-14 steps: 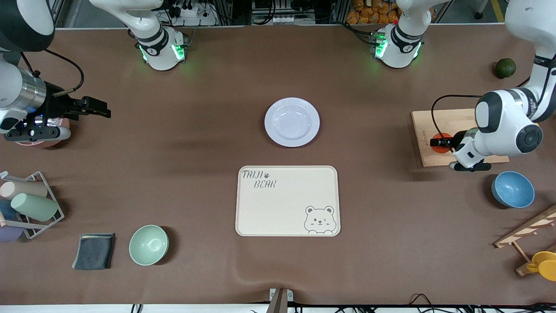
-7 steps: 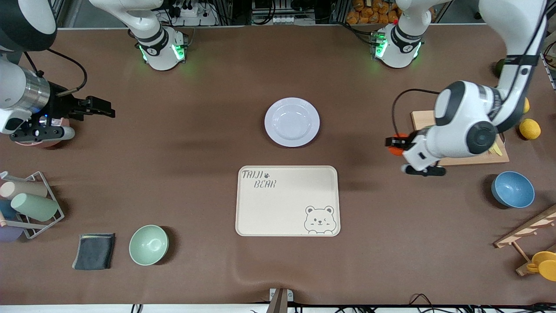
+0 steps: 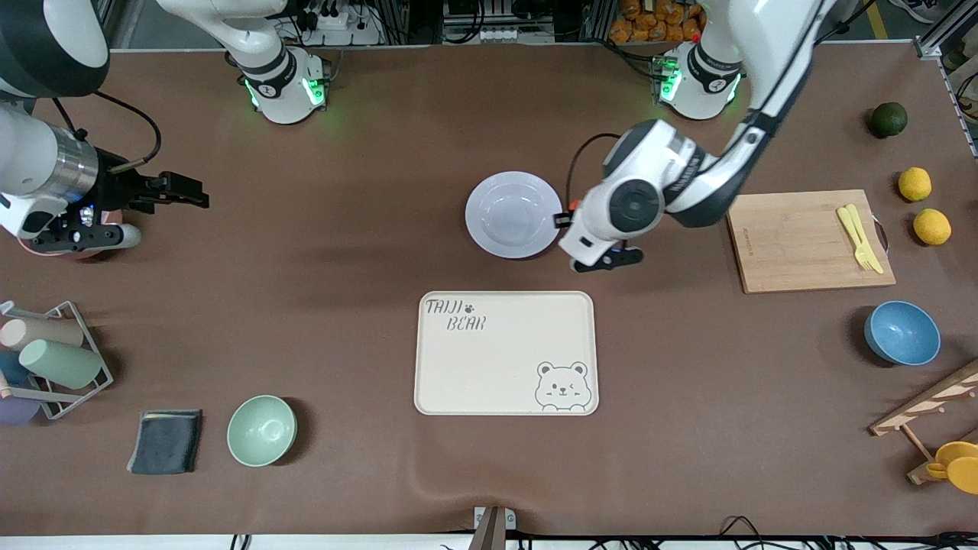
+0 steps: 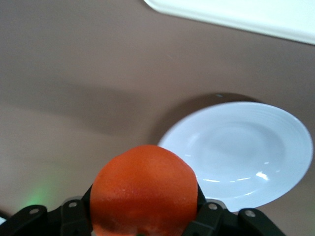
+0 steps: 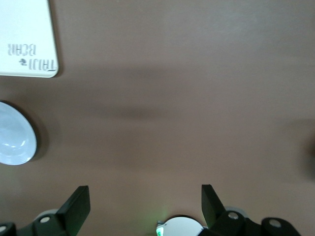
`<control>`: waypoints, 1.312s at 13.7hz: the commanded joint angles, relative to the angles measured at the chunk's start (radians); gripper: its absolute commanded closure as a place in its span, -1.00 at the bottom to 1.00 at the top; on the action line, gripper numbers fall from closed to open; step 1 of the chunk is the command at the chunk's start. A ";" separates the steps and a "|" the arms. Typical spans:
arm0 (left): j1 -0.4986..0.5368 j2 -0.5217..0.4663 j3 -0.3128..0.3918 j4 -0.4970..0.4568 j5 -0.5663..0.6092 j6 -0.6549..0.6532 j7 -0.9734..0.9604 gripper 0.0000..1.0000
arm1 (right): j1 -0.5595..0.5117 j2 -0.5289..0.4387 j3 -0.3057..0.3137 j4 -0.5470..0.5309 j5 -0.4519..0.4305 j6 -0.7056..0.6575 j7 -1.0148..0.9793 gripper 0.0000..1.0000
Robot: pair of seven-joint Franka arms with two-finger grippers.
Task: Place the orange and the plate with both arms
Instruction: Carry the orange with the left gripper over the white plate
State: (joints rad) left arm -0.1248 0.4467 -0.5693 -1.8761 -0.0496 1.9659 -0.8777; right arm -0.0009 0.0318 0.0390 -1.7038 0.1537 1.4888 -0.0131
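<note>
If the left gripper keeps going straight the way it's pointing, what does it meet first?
Most likely the plate: the left gripper, shut on the orange, points toward its rim. It seems raised, so it might pass over.

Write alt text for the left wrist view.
The left gripper holds the orange close to the camera, over brown table beside the empty plate. A cream tray's edge shows at the frame's border.

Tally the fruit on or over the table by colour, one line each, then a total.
Orange: 1, the orange gripped in the left gripper beside the plate
Yellow: 2, the lemons beside the cutting board
Dark green: 1, the round fruit toward the left arm's end
Total: 4
</note>
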 commanded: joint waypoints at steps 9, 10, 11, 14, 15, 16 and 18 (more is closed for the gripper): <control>-0.220 0.263 0.038 0.086 0.007 0.225 -0.432 0.45 | 0.037 0.045 -0.004 -0.306 0.449 0.223 -0.005 -1.00; -0.223 0.271 0.042 0.086 0.007 0.225 -0.432 0.00 | 0.050 0.054 -0.004 -0.327 0.481 0.238 -0.005 -1.00; -0.222 0.270 0.043 0.084 0.007 0.225 -0.435 -0.94 | 0.070 0.066 -0.004 -0.347 0.498 0.276 -0.007 -1.00; -0.193 0.228 0.045 0.087 0.016 0.220 -0.432 -1.00 | 0.166 0.083 -0.002 -0.425 0.559 0.417 -0.007 -1.00; -0.173 0.174 0.049 0.087 0.027 0.209 -0.434 -1.00 | 0.203 0.083 -0.002 -0.472 0.616 0.471 -0.007 -1.00; -0.152 0.115 0.051 0.087 0.030 0.203 -0.432 -1.00 | 0.247 0.085 -0.002 -0.521 0.682 0.540 -0.013 -1.00; -0.071 0.012 0.049 0.103 0.036 0.188 -0.422 -1.00 | 0.367 0.098 -0.002 -0.585 0.785 0.687 -0.050 -1.00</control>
State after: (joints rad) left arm -0.2611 0.5994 -0.5232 -1.7531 -0.0339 2.1923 -1.2934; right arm 0.2719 0.1390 0.0446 -2.2151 0.8522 2.0672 -0.0355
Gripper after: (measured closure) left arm 0.000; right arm 0.000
